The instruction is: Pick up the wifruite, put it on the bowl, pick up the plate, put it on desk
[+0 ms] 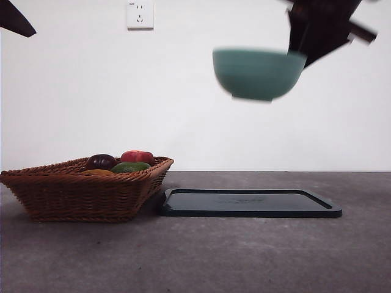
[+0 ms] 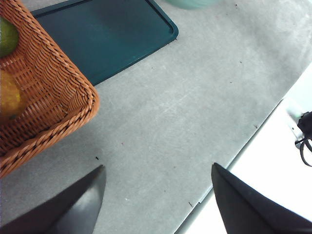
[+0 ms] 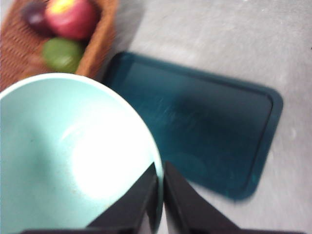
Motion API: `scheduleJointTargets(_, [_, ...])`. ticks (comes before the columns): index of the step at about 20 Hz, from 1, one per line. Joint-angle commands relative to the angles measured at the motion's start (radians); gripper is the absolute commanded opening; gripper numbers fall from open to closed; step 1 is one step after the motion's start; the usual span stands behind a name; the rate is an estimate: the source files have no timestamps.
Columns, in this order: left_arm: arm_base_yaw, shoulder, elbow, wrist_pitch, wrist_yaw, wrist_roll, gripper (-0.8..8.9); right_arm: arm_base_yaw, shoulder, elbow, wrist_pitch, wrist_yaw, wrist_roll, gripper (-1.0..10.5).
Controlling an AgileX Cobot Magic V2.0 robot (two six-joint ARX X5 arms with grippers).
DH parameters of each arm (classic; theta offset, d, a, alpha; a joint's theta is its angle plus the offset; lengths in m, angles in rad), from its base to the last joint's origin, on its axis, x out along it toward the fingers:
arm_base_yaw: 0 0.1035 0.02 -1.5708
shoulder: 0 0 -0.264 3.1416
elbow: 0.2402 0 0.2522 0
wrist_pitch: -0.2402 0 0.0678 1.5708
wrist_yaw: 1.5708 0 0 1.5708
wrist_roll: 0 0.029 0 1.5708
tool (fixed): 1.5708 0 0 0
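Right end effector [image 1: 299, 58] clamped on bowl [image 1: 258, 73] rim, bowl high above tray [image 1: 250, 203]. Wifruite [image 1: 98, 173] in basket [image 1: 73, 195] beside tray. Left end effector [image 2: 156, 195] nearer basket, jaws apart, empty.

The front camera is looking level across the table [image 1: 244, 256] from low down; both wrist cameras are looking down past their jaws, sharing the tray [image 3: 204, 126] and basket [image 2: 53, 92].

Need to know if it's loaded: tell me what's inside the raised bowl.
The right gripper holds the teal bowl by its rim, in the air above the dark tray. The visible interior is bare; its near part lies outside the wrist view.
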Motion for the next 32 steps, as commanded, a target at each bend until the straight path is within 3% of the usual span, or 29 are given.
scheduleJointTargets(1, [-0.005,0.006,0.010,0.010,0.005,0.019,3.42,0.030,-0.059,0.006,-0.045,0.028,-0.029,0.1])
scheduleJointTargets(6, [-0.005,0.006,0.010,0.010,0.005,0.019,3.42,0.119,-0.189,-0.144,-0.040,0.042,-0.026,0.1])
scheduleJointTargets(13, [-0.005,0.006,0.010,0.009,0.005,0.019,3.42,0.240,-0.206,-0.424,0.190,0.044,0.065,0.1])
scheduleJointTargets(18, [-0.005,0.006,0.010,0.010,0.005,0.019,3.42,0.298,-0.203,-0.572,0.320,0.114,0.123,0.1])
scheduleJointTargets(32, [-0.005,0.006,0.010,0.008,0.006,0.019,3.42,0.342,-0.035,-0.616,0.441,0.146,0.147,0.1])
